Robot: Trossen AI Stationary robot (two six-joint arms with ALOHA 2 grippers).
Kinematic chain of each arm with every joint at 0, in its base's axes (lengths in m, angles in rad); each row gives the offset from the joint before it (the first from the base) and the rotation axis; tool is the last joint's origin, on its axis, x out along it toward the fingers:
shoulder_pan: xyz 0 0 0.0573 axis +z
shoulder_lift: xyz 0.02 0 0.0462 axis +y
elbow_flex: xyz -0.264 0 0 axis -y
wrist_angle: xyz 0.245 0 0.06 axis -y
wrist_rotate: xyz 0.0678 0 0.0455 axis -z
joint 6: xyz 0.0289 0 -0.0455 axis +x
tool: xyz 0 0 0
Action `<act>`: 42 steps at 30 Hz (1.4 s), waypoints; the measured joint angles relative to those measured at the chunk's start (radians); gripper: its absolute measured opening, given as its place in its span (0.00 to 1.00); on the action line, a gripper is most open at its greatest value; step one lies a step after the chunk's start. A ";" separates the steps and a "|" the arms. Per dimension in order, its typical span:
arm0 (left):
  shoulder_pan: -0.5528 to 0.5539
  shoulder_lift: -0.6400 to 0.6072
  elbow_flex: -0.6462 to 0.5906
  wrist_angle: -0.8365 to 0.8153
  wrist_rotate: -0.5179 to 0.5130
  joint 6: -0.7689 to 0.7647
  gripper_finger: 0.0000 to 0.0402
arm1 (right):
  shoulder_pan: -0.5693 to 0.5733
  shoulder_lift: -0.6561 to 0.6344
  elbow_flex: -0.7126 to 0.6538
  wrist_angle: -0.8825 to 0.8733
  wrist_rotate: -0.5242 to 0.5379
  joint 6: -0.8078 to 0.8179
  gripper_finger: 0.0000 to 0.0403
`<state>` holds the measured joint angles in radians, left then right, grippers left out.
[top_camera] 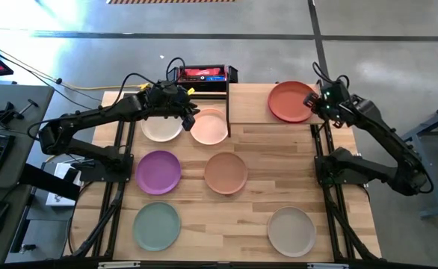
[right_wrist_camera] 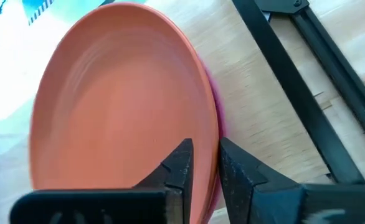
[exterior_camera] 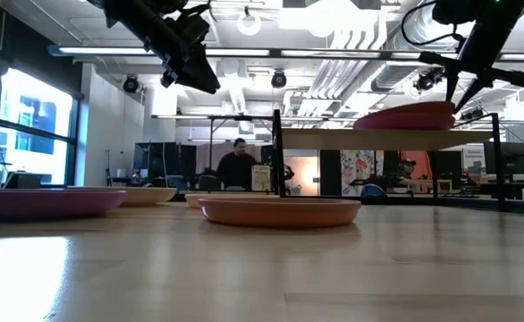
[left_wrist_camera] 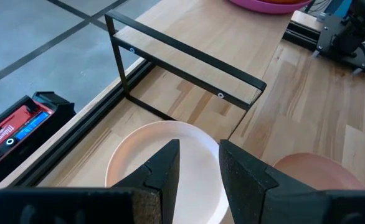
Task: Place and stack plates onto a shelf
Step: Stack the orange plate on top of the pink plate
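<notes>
1. So, the right gripper [top_camera: 314, 101] is at the far right of the shelf [top_camera: 256, 112], its jaws slightly apart around the rim of the orange-red plate [top_camera: 290, 101].
2. That plate sits on top of a magenta plate [right_wrist_camera: 215, 124], which peeks out as a thin pink edge under it in the right wrist view. Both are on the shelf.
3. Left gripper [top_camera: 188, 117] hangs above the worktop [top_camera: 279, 172] at the far left, over the spot between the cream plate [top_camera: 161, 127] and the pale pink plate [top_camera: 209, 127]. Its jaws are apart and hold nothing.
4. Still on the worktop: purple plate [top_camera: 158, 171] and tan plate [top_camera: 226, 172] in the middle row, mint green plate [top_camera: 157, 226] near left, beige-grey plate [top_camera: 291, 231] near right.
5. Past the far edge there's a red and black case [top_camera: 202, 74].
6. Low view shows a person [exterior_camera: 236, 166] in the room behind.
</notes>
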<state>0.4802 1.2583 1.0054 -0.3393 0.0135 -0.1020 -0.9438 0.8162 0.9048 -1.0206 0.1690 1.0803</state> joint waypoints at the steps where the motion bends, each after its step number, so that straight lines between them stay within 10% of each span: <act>1: 0.000 0.000 0.000 0.000 0.000 0.000 0.26 | 0.000 0.000 0.005 0.000 -0.015 -0.002 0.13; 19: 0.000 0.000 0.000 0.000 0.000 -0.011 0.26 | 0.013 -0.014 0.027 -0.014 -0.201 -0.056 0.11; 42: 0.000 0.000 0.000 -0.118 0.000 -0.133 0.26 | 0.381 0.237 0.027 0.352 -0.284 -0.157 0.11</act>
<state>0.4802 1.2583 1.0058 -0.4572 0.0135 -0.2352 -0.5632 1.0531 0.9318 -0.6685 -0.1152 0.9237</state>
